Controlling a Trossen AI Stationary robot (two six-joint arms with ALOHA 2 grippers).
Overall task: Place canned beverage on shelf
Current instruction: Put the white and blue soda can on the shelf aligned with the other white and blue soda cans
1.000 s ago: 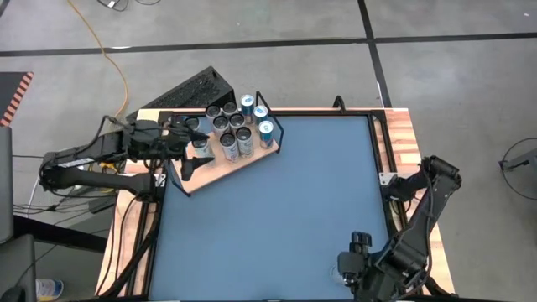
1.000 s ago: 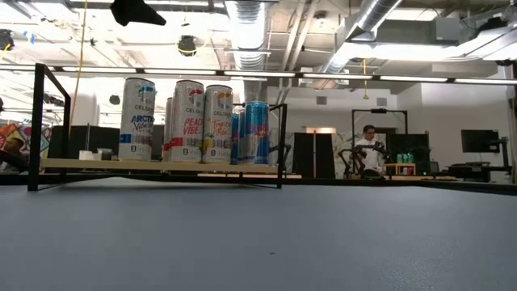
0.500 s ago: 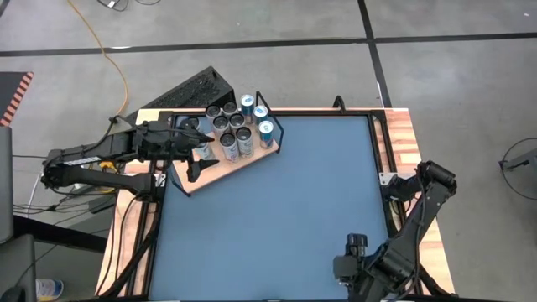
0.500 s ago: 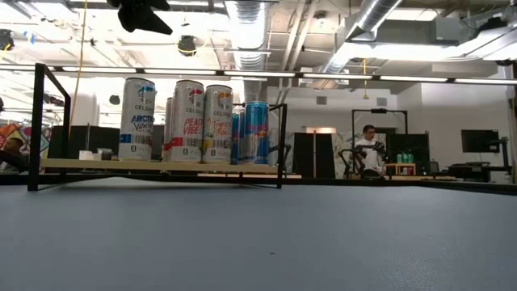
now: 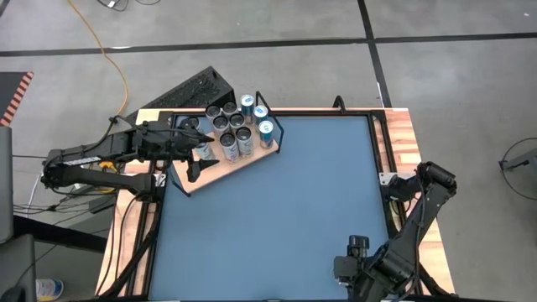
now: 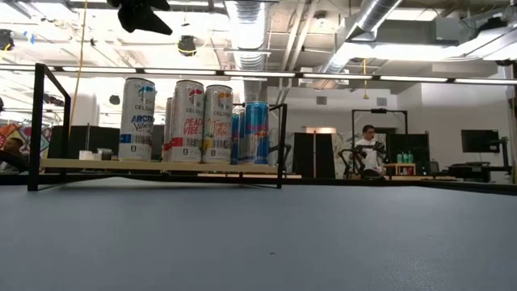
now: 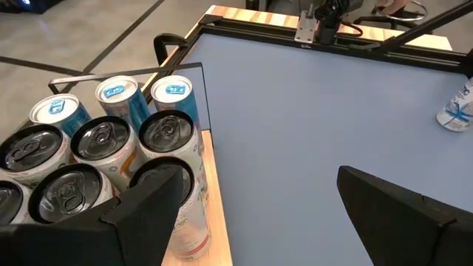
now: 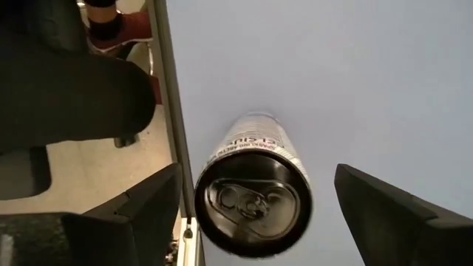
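Observation:
An upright silver can (image 8: 255,196) stands on the blue tabletop near its front right corner, also visible in the left wrist view (image 7: 454,111). My right gripper (image 5: 346,270) hangs over it, pointing down and open, one finger (image 8: 148,214) on each side of the can's top without touching. The pale-wood shelf (image 5: 252,161) with a black wire frame lies at the far left and carries several upright cans (image 5: 231,126). My left gripper (image 5: 195,151) is open, high above the shelf's left part (image 6: 139,12).
The middle of the blue tabletop (image 5: 285,210) lies between the shelf and the lone can. A black rail (image 8: 174,111) runs along the table's edge close beside that can. A dark box (image 5: 189,91) sits behind the shelf. A person (image 6: 370,149) sits far off in the room.
My right gripper has sunk a little toward the lone can, still open. The can and the cans on the shelf have kept their places.

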